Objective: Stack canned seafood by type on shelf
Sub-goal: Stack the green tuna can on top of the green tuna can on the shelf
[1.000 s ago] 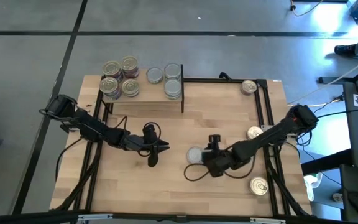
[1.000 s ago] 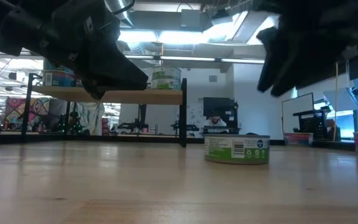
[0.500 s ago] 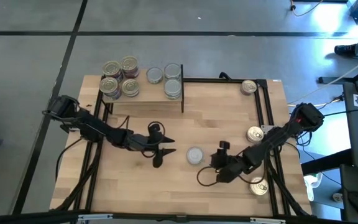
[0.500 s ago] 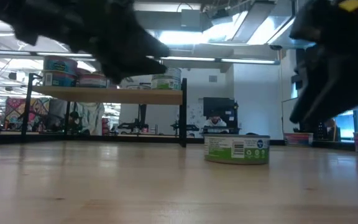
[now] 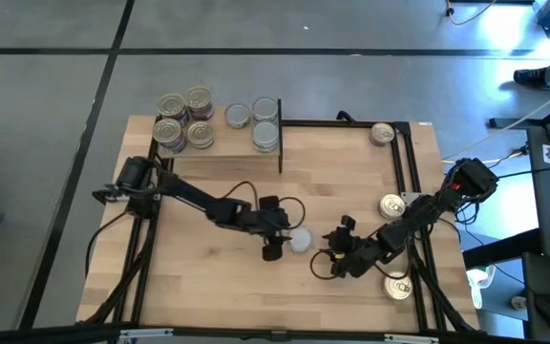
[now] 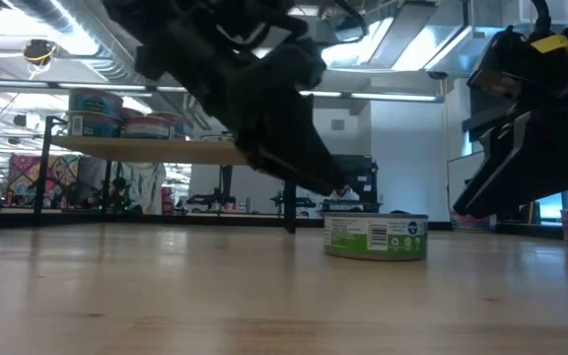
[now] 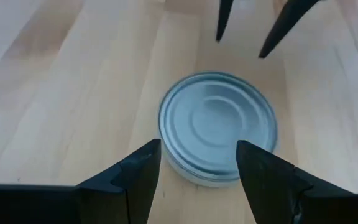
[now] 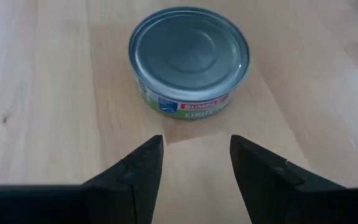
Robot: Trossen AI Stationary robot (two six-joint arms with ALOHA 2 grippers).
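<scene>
Silver-topped tuna tin [image 5: 301, 240] sat upright just ahead of the left gripper [image 5: 277, 247], its jaws parted and empty; the right gripper [image 5: 337, 256], also open, waited opposite, slightly farther off.

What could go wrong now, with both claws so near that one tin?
The left claw hangs open over the silver-topped tin, and the right claw, also open, sits just beside it. The arms might bump. The left fingers look parted by less than the tin's width, so one could nudge it aside.
</scene>
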